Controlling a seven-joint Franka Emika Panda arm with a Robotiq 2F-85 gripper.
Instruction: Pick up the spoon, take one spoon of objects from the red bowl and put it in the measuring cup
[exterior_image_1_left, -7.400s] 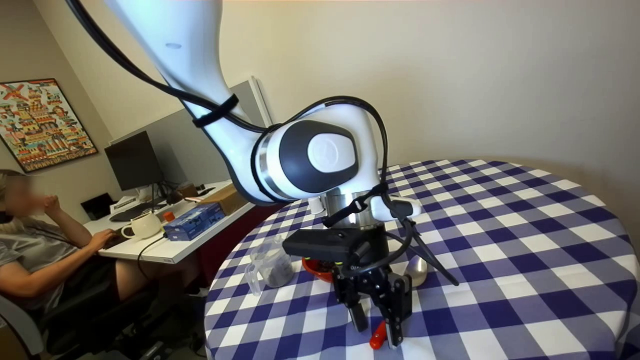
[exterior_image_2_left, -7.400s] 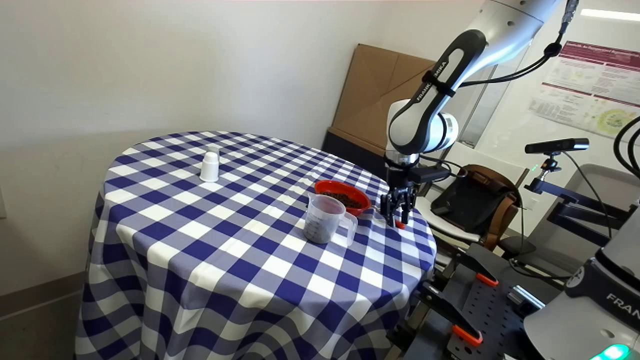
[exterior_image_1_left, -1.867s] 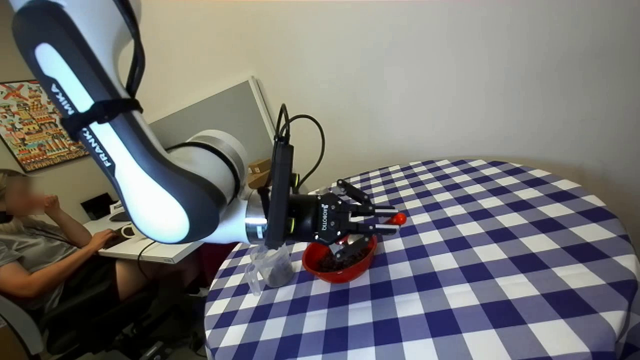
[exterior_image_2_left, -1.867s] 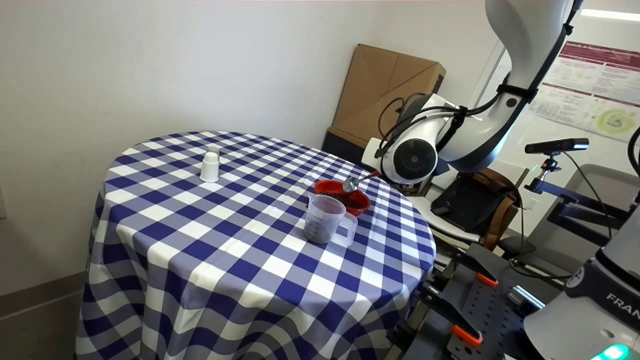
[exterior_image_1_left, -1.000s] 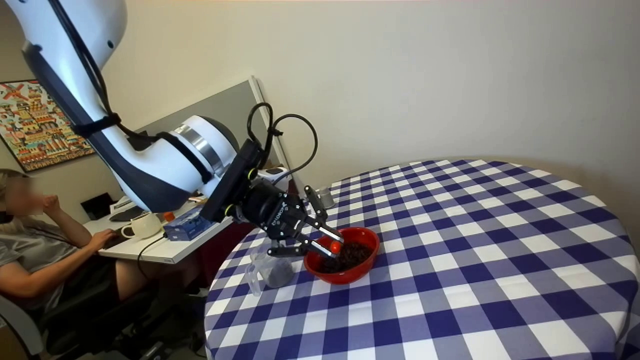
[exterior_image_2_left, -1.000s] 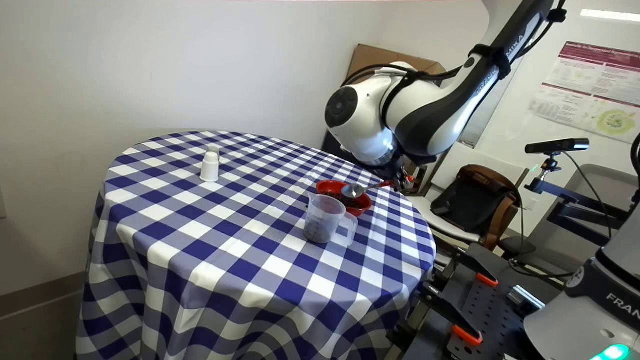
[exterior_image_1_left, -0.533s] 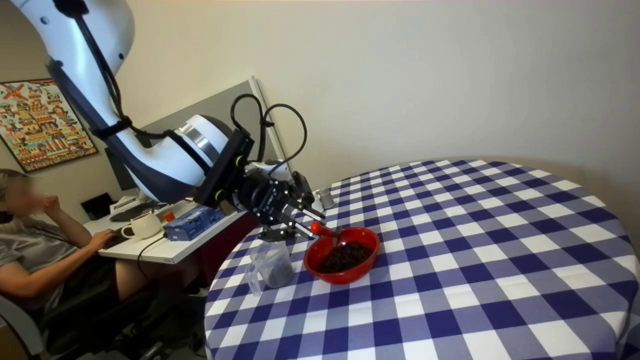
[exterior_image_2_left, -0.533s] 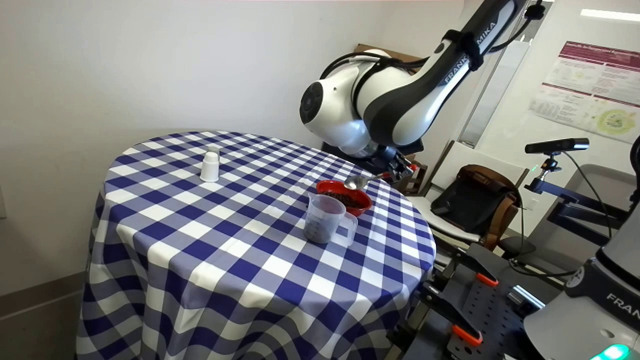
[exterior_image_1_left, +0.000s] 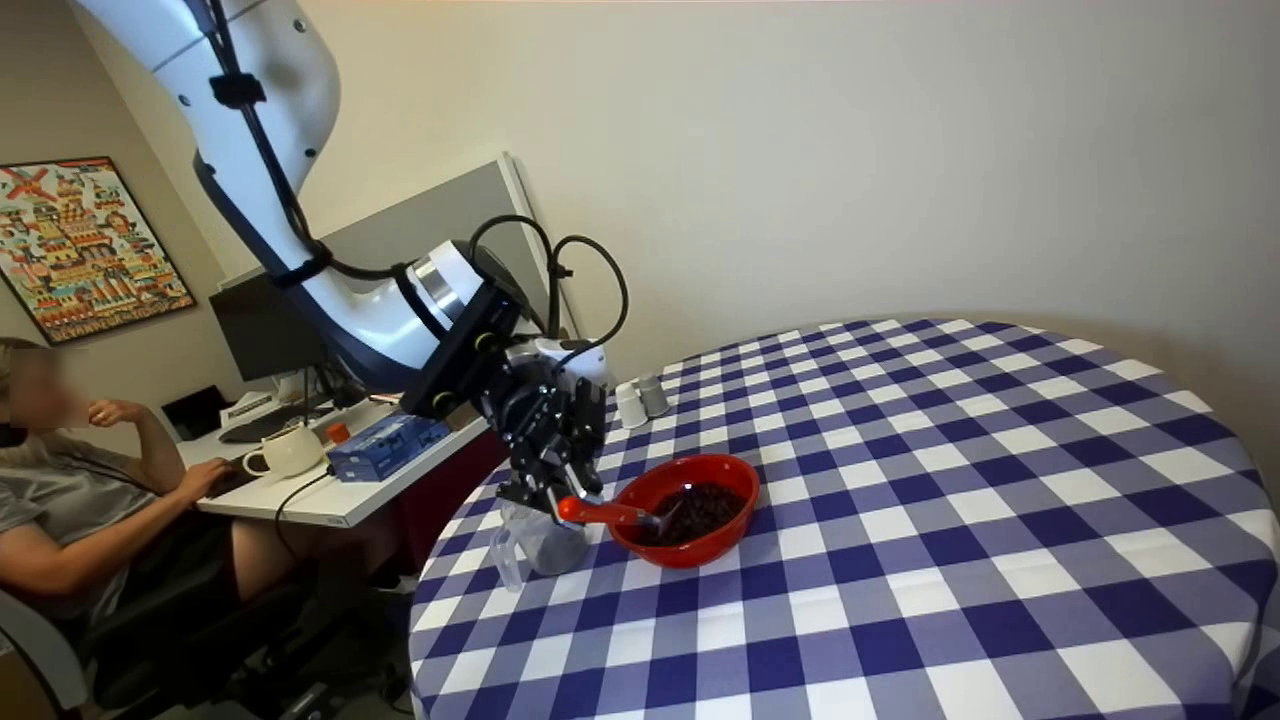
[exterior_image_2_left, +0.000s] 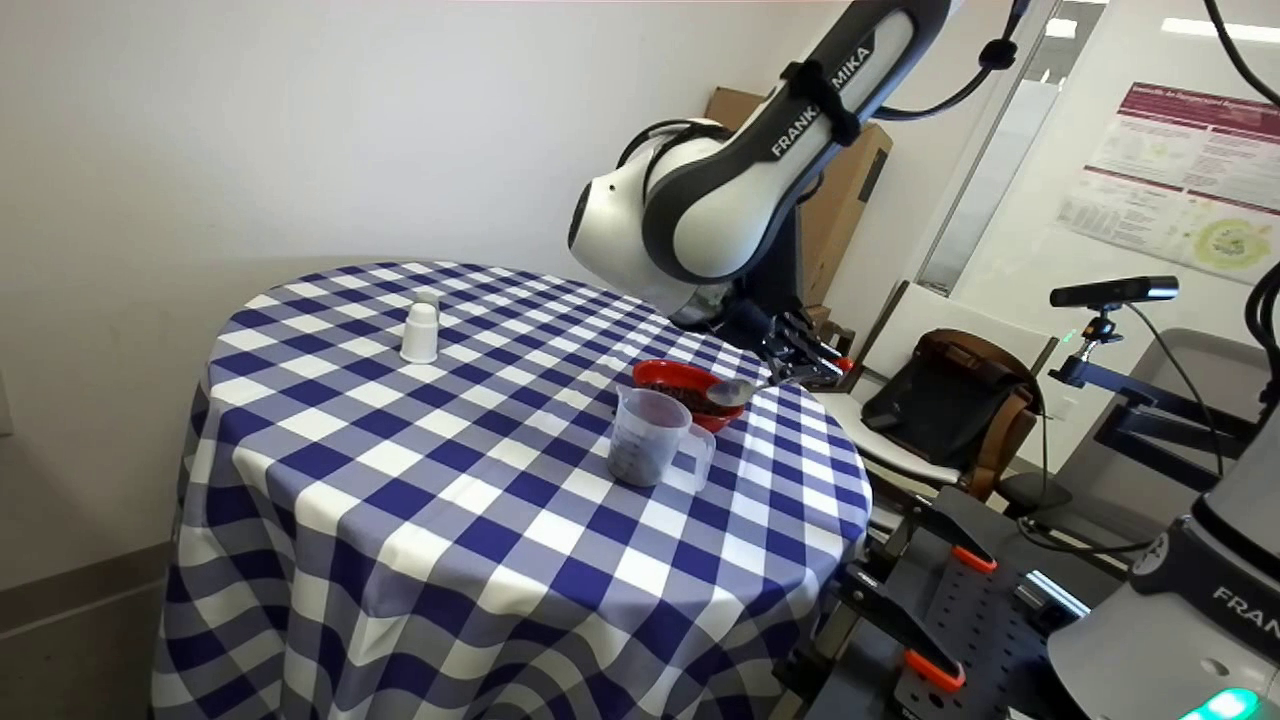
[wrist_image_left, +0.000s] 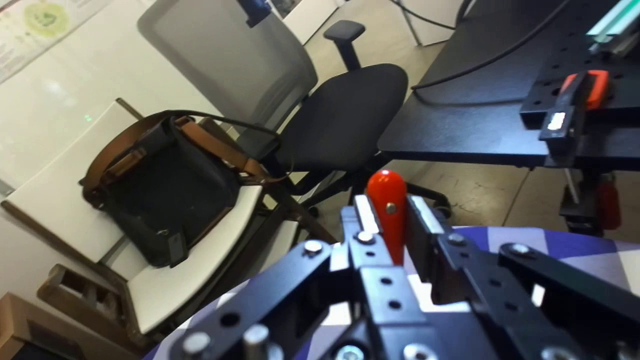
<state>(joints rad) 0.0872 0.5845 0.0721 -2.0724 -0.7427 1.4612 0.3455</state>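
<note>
The claw (wrist_image_left: 393, 210) pinches the spoon (exterior_image_1_left: 622, 516) near the end of its red handle (exterior_image_1_left: 597, 513). Its long axis slants slightly down to the head (exterior_image_2_left: 733, 392), which points in over the bowl (exterior_image_1_left: 690, 553); whether it touches the pieces (exterior_image_1_left: 708, 508), I cannot tell. The cup (exterior_image_2_left: 640, 445) stands upright just beside the bowl.

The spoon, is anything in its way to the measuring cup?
Only edges: the spoon reaches over the red bowl and probably must clear its edge, then the edge of the measuring cup beside it. Nothing else shows between.
</note>
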